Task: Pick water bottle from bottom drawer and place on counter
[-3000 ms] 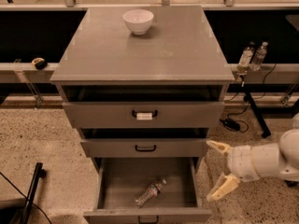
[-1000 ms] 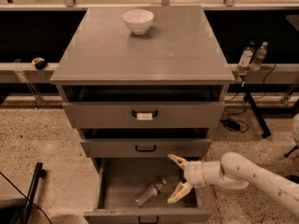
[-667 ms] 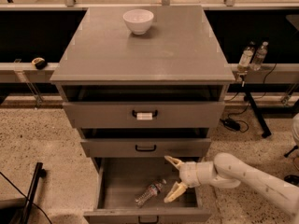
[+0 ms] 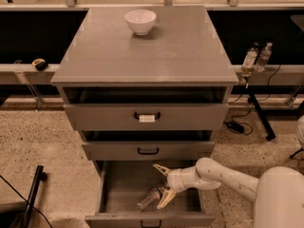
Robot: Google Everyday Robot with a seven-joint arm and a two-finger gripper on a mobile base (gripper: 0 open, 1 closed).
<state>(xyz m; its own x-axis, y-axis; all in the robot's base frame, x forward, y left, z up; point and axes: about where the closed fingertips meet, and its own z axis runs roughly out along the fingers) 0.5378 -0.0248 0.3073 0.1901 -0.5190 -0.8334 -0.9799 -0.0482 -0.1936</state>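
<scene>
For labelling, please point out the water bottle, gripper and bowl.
water bottle (image 4: 149, 198): camera view, ribbed body.
gripper (image 4: 157, 186): camera view, between open fingers, in the bottom drawer (image 4: 118, 189).
bowl (image 4: 140, 23): camera view, outer wall.

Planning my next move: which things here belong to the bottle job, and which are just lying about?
Job: water bottle, lying in the open bottom drawer; counter; gripper, open, over that drawer beside the bottle.
Lying about: white bowl on the counter; two bottles on the right-hand ledge.

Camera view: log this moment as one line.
gripper: open, in bottom drawer, at bottle | bottle: lying, not gripped | counter: holds bowl
</scene>
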